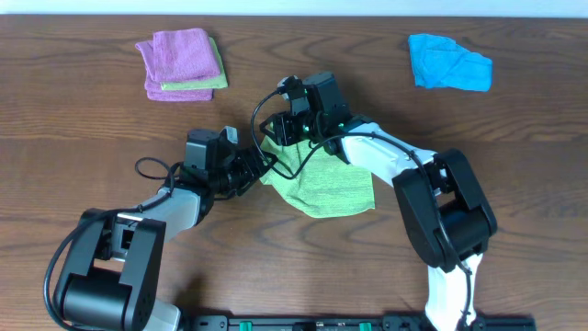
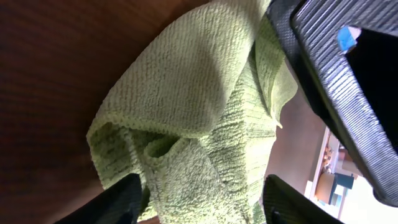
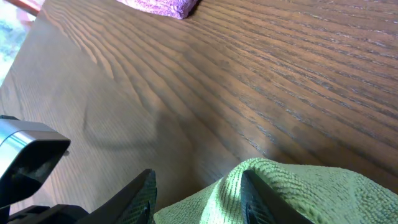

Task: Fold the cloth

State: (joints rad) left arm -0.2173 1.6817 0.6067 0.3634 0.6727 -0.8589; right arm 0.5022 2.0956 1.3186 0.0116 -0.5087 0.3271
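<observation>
The cloth (image 1: pixel 322 184) is a lime-green towel lying crumpled mid-table, with its upper-left corner drawn up toward the two grippers. My right gripper (image 1: pixel 287 131) is at that raised corner. In the right wrist view the cloth (image 3: pixel 298 186) humps over the right finger and fills the low part of the right gripper (image 3: pixel 199 199), which is part open with the fingertips still apart. My left gripper (image 1: pixel 260 170) meets the cloth from the left. In the left wrist view a bunched fold of the cloth (image 2: pixel 186 112) sits inside my left gripper (image 2: pixel 205 199), whose fingers (image 2: pixel 118 199) stand wide on either side.
A folded purple cloth (image 1: pixel 182 57) rests on a green one at the back left, and its edge (image 3: pixel 165 5) shows in the right wrist view. A bright blue cloth (image 1: pixel 448 62) lies at the back right. The right arm's black housing (image 2: pixel 336 81) hangs close above the left gripper.
</observation>
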